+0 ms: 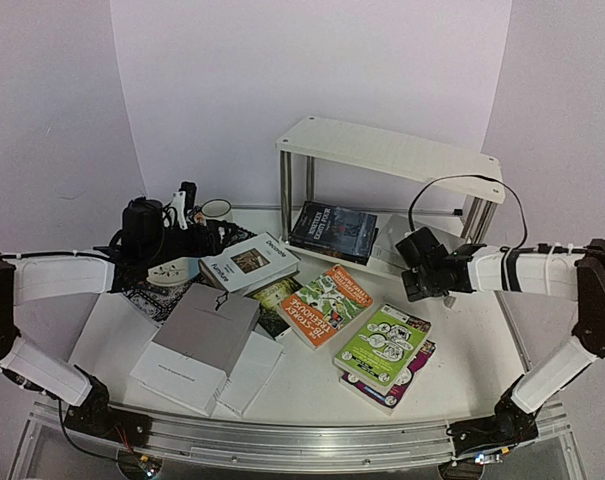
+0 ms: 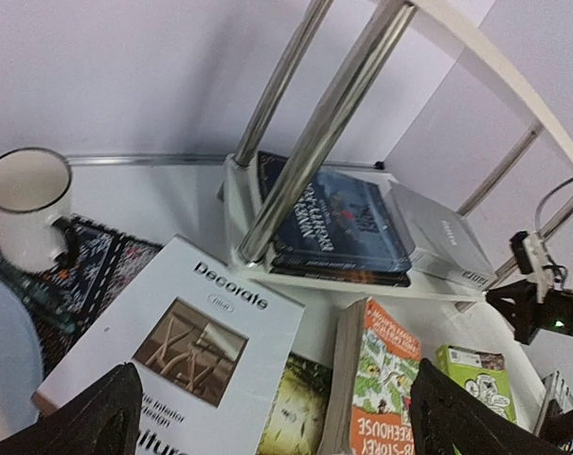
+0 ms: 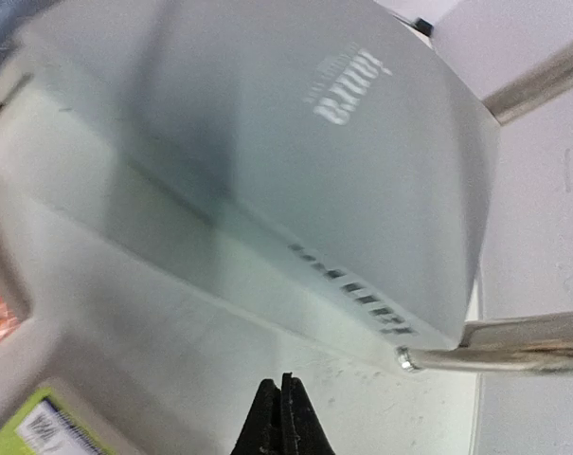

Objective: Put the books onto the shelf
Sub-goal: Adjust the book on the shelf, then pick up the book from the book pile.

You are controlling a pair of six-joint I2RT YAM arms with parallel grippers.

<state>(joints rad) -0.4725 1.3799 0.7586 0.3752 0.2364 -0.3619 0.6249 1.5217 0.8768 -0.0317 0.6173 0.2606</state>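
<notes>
The shelf (image 1: pixel 392 150) stands at the back right. A dark blue book (image 1: pixel 334 230) and a grey book (image 3: pixel 267 142) lie on its lower board. My right gripper (image 3: pixel 282 384) is shut and empty, its tips just in front of the grey book's spine; from above the right gripper (image 1: pixel 412 270) sits at the shelf's front right. On the table lie a white "Decorate" book (image 2: pixel 182 351), a dark green book (image 1: pixel 274 300), an orange book (image 1: pixel 327 303) and a lime green book (image 1: pixel 384 345) on a magenta one (image 1: pixel 407 378). My left gripper (image 2: pixel 277 427) hovers open over the white and dark green books.
A large grey book (image 1: pixel 204 330) rests on white ones (image 1: pixel 182 375) at the front left. A white mug (image 2: pixel 26 209) stands on a patterned placemat (image 2: pixel 97 261) at the back left. The shelf's metal legs (image 2: pixel 324 123) rise beside the dark blue book.
</notes>
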